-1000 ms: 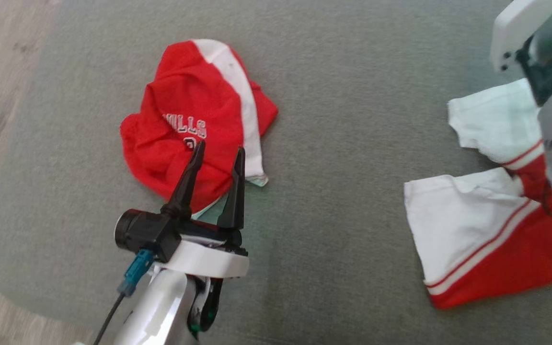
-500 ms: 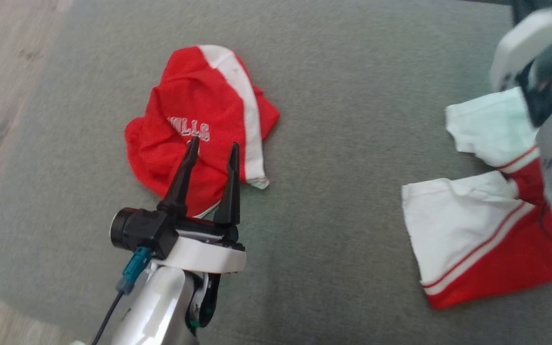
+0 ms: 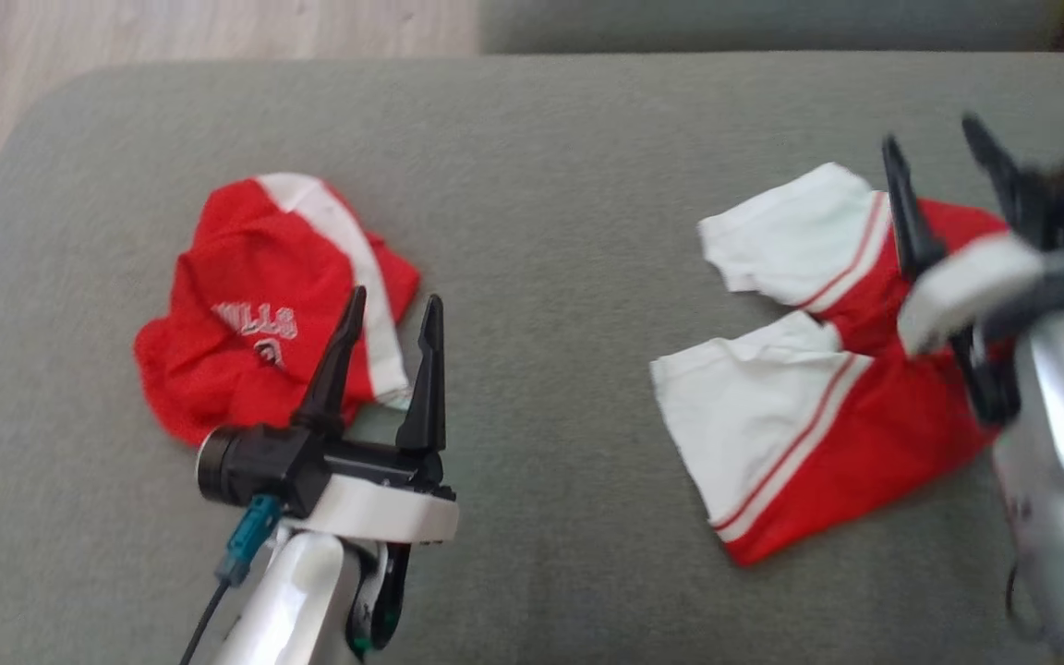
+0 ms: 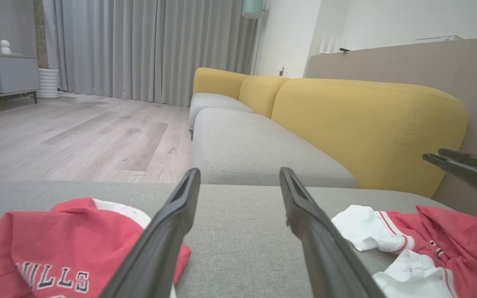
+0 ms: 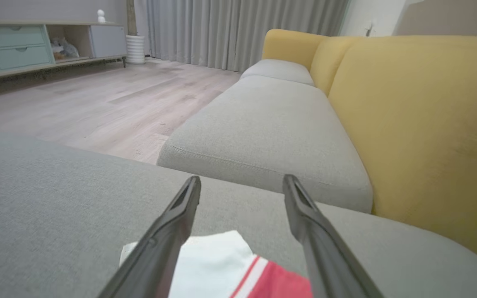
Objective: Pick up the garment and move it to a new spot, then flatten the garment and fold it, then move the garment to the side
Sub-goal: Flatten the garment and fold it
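- The right gripper (image 3: 929, 134) had let go within the last two seconds. Its fingers (image 3: 903, 208), shut a moment earlier, now stood apart with nothing between them.
- It hung blurred at 3 o'clock in the head view, over the red part of the red-and-white garment (image 3: 800, 416).
- That garment lay on the gray cushion (image 3: 550, 231) at 4 o'clock, its two white ends pointing toward 10 o'clock. Its shape looked much as it had a second before.
- The whole head view had shifted down and left, so the camera had moved, not the clothes. The cushion's far edge now showed at 12 o'clock.
- The left gripper (image 3: 395, 297) stayed at 7 o'clock with its fingers spread and empty. Its tips were over the near edge of a crumpled red shirt (image 3: 255, 305) at 9 o'clock.
- In the right wrist view, a white corner of the garment lay just below the open fingers.
- Judged from this, the carry to a new spot was finished. The garment still looked rumpled, so flattening and folding remained.
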`<state>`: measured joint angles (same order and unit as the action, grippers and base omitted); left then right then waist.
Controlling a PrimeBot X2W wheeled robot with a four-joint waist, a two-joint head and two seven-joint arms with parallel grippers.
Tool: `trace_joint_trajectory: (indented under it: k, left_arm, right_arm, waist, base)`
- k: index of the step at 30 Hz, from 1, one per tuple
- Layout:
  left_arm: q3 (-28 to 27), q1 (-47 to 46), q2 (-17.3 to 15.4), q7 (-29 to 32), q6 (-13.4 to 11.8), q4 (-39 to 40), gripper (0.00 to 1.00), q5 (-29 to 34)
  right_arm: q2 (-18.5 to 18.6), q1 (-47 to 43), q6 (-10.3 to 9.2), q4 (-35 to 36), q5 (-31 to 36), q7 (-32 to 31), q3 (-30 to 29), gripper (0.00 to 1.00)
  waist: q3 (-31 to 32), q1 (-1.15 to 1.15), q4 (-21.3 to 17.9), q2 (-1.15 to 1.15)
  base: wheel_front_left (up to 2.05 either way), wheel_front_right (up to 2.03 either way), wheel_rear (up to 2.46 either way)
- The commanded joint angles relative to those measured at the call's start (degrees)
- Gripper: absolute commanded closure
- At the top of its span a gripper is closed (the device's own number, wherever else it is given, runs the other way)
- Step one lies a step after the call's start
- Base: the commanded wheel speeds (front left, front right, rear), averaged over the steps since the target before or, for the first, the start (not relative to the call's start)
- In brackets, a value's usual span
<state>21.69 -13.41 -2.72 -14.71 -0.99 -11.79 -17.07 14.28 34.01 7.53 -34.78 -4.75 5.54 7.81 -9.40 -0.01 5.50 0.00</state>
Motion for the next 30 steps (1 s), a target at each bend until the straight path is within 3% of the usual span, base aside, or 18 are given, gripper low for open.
trace_joint_trajectory:
  k: [1, 7, 14, 24, 30]
  left_arm:
    - [-2.4, -0.4, -0.2, -0.3, 0.0, 1.6, 0.00, 0.7]
    - [-2.4, 1.0, -0.2, -0.3, 0.4, 0.9, 0.00, 1.2]
    - [-3.2, 1.8, -0.2, -0.3, 0.8, 0.3, 0.00, 1.4]
    - [-2.9, 0.8, -0.2, -0.3, 1.5, 0.2, 0.00, 1.7]
    - [-2.2, -0.4, -0.2, -0.3, 1.5, 0.6, 0.00, 1.6]
  right_arm:
    - [-1.4, -4.1, -0.04, 5.7, -0.4, -0.2, -0.9, 0.00]
    - [-8.2, -20.2, -0.04, 20.7, 1.7, -2.0, -8.0, 0.00]
    - [-11.3, -30.1, -0.04, 28.9, 1.3, -2.2, -11.0, 0.00]
    - [-11.4, -30.7, -0.04, 31.9, 1.5, -3.8, -10.6, 0.00]
    - [-10.4, -24.9, -0.04, 32.2, 6.6, -11.8, -8.7, 0.00]
  waist:
    - [2.0, 0.01, -2.4, 0.00]
    - [2.8, 0.01, -3.5, 0.00]
    - [2.7, 0.01, -3.8, 0.00]
    - [1.4, 0.01, -2.6, 0.00]
    - [-1.7, 0.01, -0.6, 0.00]
  base:
    - [0.00, 0.00, 0.00]
    - [0.00, 0.00, 0.00]
    - [0.00, 0.00, 0.00]
    - [0.00, 0.00, 0.00]
    - [0.00, 0.00, 0.00]
